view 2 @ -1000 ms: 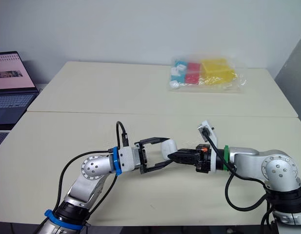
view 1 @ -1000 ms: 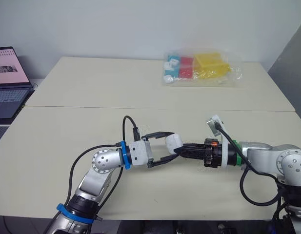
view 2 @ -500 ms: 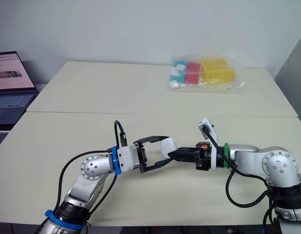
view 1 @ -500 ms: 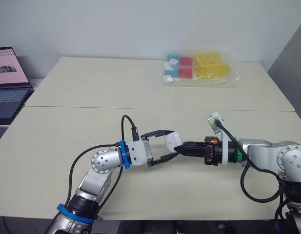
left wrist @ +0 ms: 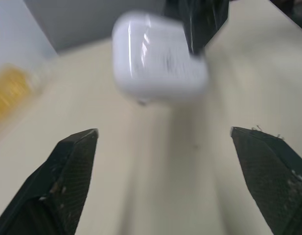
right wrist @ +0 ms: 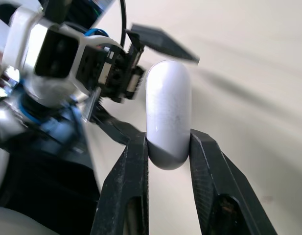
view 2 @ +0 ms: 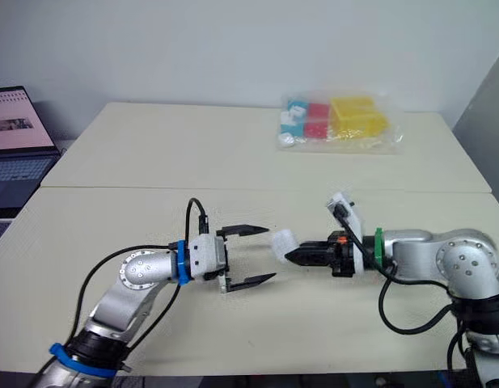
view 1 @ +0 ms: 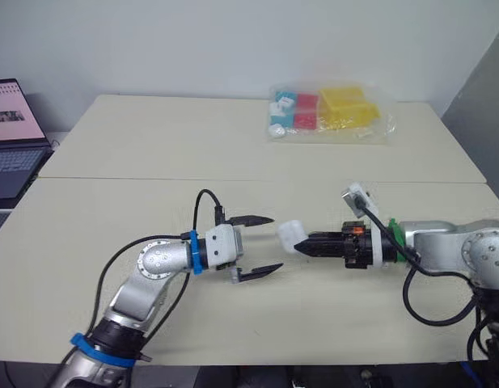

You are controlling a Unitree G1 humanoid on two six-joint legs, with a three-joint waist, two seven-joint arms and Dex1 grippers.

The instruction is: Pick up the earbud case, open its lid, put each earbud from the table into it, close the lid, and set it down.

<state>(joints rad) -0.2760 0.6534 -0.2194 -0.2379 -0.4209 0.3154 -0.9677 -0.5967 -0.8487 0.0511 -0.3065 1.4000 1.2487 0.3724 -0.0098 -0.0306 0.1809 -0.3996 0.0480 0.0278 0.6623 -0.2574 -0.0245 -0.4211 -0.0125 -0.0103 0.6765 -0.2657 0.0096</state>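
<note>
Just beyond the left gripper (view 1: pixel 272 243), whose fingers are spread wide, the case (view 1: pixel 291 235) is clamped at one end by the right gripper (view 1: pixel 302 244). Light, rigid, glossy: judged slippery, best gripped on broad sides.

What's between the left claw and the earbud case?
Nothing but bare table: in the left wrist view, the open left claw stands clear of the earbud case, which the right claw grips.
</note>
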